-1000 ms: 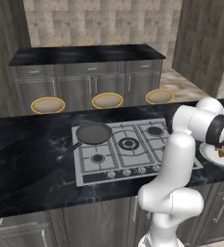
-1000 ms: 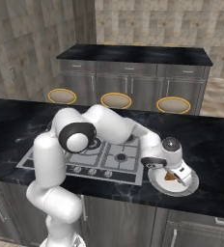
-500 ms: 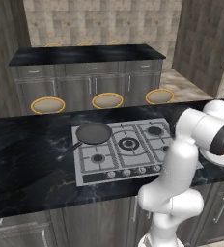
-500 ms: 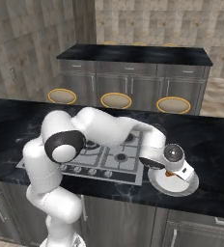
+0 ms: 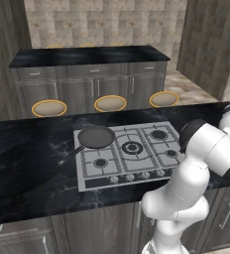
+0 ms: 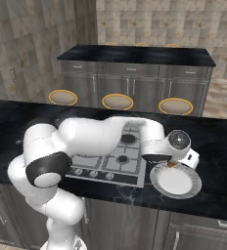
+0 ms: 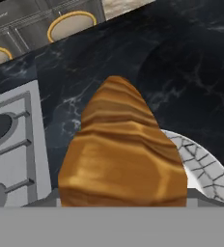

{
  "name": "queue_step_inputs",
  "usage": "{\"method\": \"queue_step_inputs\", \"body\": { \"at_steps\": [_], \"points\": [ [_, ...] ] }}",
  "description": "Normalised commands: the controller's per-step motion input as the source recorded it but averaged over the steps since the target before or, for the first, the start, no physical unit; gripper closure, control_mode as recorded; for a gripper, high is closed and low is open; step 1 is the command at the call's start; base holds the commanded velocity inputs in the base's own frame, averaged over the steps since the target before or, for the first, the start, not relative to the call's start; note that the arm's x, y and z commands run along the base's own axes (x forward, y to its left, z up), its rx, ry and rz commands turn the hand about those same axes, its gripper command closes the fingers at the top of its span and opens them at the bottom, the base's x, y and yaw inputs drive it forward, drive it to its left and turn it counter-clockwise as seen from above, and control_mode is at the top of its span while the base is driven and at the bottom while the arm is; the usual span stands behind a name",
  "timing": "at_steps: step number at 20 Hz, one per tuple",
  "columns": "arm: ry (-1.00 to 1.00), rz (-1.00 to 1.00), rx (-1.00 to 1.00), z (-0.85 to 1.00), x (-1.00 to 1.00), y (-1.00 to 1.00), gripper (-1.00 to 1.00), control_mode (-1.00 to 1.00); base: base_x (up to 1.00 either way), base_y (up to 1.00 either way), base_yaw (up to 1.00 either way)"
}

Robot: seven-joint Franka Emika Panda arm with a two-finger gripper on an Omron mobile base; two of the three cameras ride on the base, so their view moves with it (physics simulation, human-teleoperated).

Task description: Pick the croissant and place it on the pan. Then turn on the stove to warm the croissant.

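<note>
Over the right end of a black marble counter (image 6: 218, 141), the white arm folds low across the stove (image 5: 129, 154) in the right base view, its wrist bent down so the gripper (image 6: 173, 164) hangs just above the far rim of a white plate (image 6: 176, 181); in the left base view the arm's elbow rises at lower right and the hand passes out of frame; the croissant (image 7: 121, 154) looms large in the hand view, pressed right up at the camera, its pointed end aimed away toward the counter, with the plate's patterned rim showing beside and under it on the right; the finger tips are hidden behind the pastry, so whether the jaws are closed on it cannot be told, though it sits directly between where they would be; the pan (image 5: 95, 137) rests on the stove's rear-left burner, its handle reaching toward the front left over bare counter; no writing or labels can be read anywhere; open marble lies left of the stove and between stove and plate; the plate sits close to the counter's front edge; three round stools (image 5: 110, 103) stand along the far side, before a second dark-topped cabinet run (image 5: 89, 55).
</note>
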Motion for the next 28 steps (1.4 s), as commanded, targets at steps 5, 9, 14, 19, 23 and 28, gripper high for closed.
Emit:
{"method": "queue_step_inputs", "body": {
  "at_steps": [5, 9, 14, 19, 23, 28],
  "points": [
    [0.08, 0.1, 0.0, 0.71, 0.0, 0.2, 1.0, -1.0, 0.0, 0.0, 0.0],
    [0.08, 0.12, 0.0, 0.5, 0.0, 0.31, 1.0, -1.0, 0.0, 0.0, 0.0],
    [0.22, 0.08, 0.0, 0.28, 0.0, 0.54, 1.0, -1.0, 0.0, 0.0, 0.0],
    [0.16, 0.02, 0.0, 0.23, 0.0, 0.57, 1.0, -1.0, 0.0, 0.0, 0.0],
    [0.12, 0.0, 0.0, 0.17, 0.0, 0.56, 1.0, -1.0, 0.0, 0.0, 0.0],
    [0.03, 0.01, 0.0, 0.03, 0.0, 0.63, 1.0, -1.0, 0.0, 0.0, 0.0]
  ]
}}
